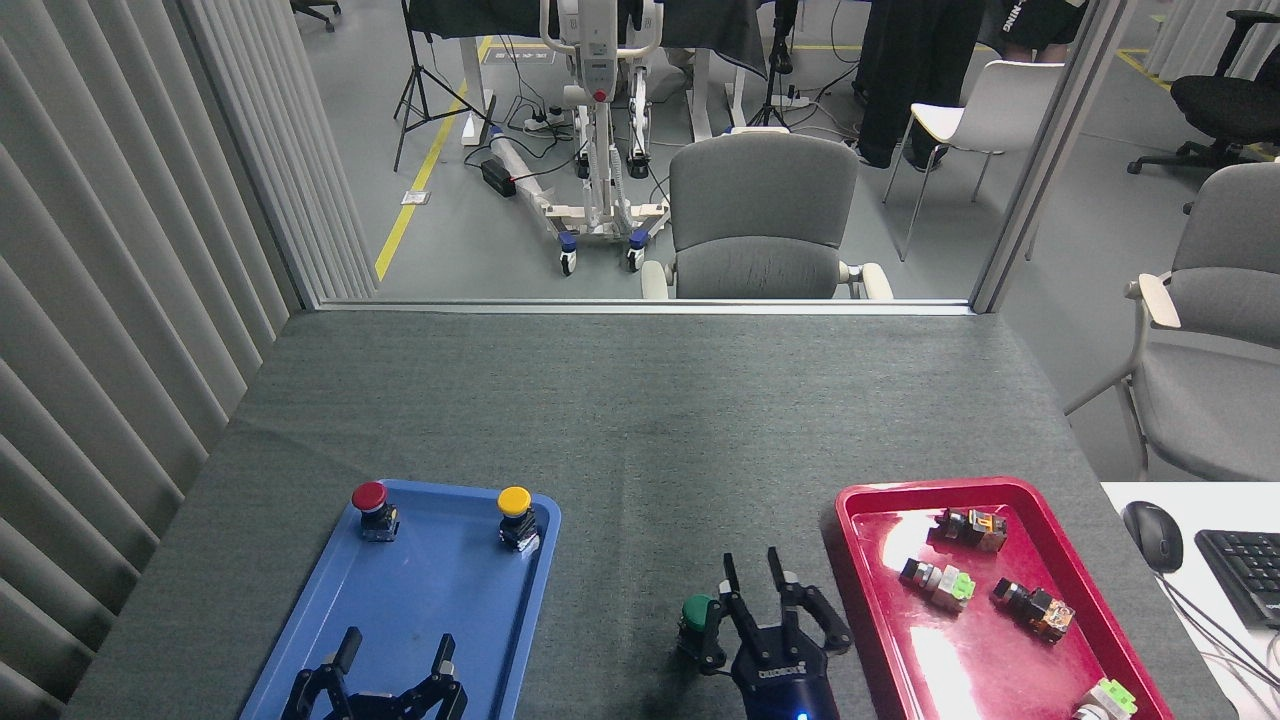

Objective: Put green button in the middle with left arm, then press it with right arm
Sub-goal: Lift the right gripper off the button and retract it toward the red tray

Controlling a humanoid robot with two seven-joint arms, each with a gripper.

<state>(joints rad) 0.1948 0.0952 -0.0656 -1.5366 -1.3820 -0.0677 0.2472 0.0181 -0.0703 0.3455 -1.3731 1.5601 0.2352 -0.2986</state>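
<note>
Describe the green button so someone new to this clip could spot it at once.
Find the grey cloth between the blue tray and the red tray. Near its front edge, just left of the right gripper, stands the green button. It is the only green-capped one and sits on bare cloth; the red button and yellow button stand in the blue tray.

The green button (pixel 697 612) stands on grey cloth (pixel 640 430) (right gripper (pixel 751 578) spread beside it).
</note>
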